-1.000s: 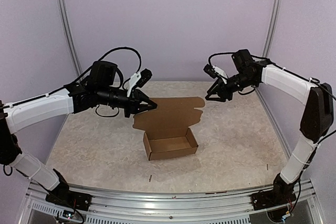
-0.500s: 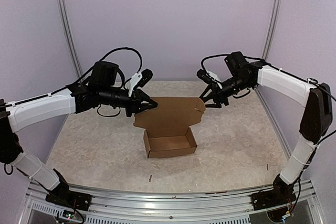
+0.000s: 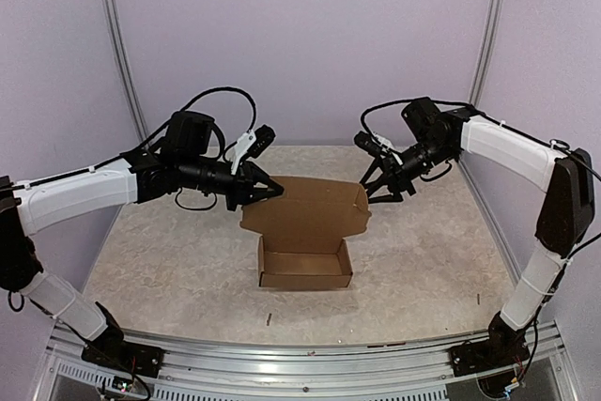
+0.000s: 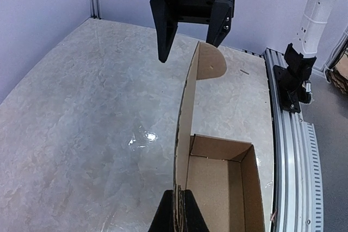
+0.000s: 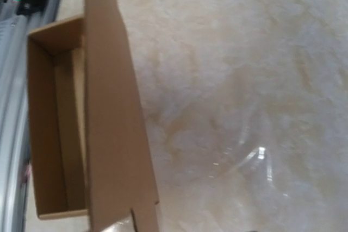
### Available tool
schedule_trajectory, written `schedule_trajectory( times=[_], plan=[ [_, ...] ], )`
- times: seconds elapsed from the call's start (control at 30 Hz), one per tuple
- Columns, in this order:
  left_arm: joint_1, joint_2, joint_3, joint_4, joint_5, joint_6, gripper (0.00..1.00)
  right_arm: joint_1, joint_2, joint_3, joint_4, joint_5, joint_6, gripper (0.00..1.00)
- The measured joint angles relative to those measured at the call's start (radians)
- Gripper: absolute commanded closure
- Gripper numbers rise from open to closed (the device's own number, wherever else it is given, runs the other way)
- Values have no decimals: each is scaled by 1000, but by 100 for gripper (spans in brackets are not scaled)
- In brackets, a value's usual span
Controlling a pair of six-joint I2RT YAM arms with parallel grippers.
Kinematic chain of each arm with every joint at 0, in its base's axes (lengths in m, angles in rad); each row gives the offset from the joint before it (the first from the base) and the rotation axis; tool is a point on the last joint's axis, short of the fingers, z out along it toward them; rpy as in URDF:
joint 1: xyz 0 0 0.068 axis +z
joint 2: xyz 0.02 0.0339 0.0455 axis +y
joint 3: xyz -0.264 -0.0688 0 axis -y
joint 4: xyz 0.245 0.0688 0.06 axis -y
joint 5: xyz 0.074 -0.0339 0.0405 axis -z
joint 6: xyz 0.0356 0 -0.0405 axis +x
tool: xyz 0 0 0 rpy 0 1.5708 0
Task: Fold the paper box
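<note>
Pinching the paper box (image 3: 302, 215) lid, left fingers (image 4: 163, 222) closed.

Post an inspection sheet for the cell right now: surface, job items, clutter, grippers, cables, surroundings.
Surface: marbled beige table, one glare spot.
Job's things: paper box, tray formed and open; lid raised near upright.
Clutter: two small dark specks near the front edge.
Grippers: left gripper shut on the paper box at the lid's left edge; right gripper open, fingers astride the lid's right tab, contact unclear.
Cables: black cable looped above each arm, clear of the box.
Surroundings: lilac walls, metal posts, aluminium rail in front.
</note>
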Motion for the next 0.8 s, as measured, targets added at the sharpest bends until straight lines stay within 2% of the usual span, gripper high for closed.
schedule_trajectory(
  times=[0.33,0.43,0.57,0.63,0.67,0.73,0.8],
  plan=[
    [-21,35,6,19,68,-5,100,0,0,0,-50,-73,-42,47],
    [-23,42,7,26,90,-6,100,0,6,4,-59,-106,-47,56],
    [-31,52,7,28,111,-6,100,4,31,24,-60,-160,-56,75],
    [-35,54,7,28,122,-7,100,6,43,35,-68,-180,-63,78],
    [-35,54,7,29,126,-7,100,8,48,39,-71,-189,-71,78],
    [-35,54,7,32,133,-10,100,8,56,39,-82,-202,-82,67],
    [-33,54,7,33,142,-14,100,8,64,45,-103,-211,-101,61]
  ],
)
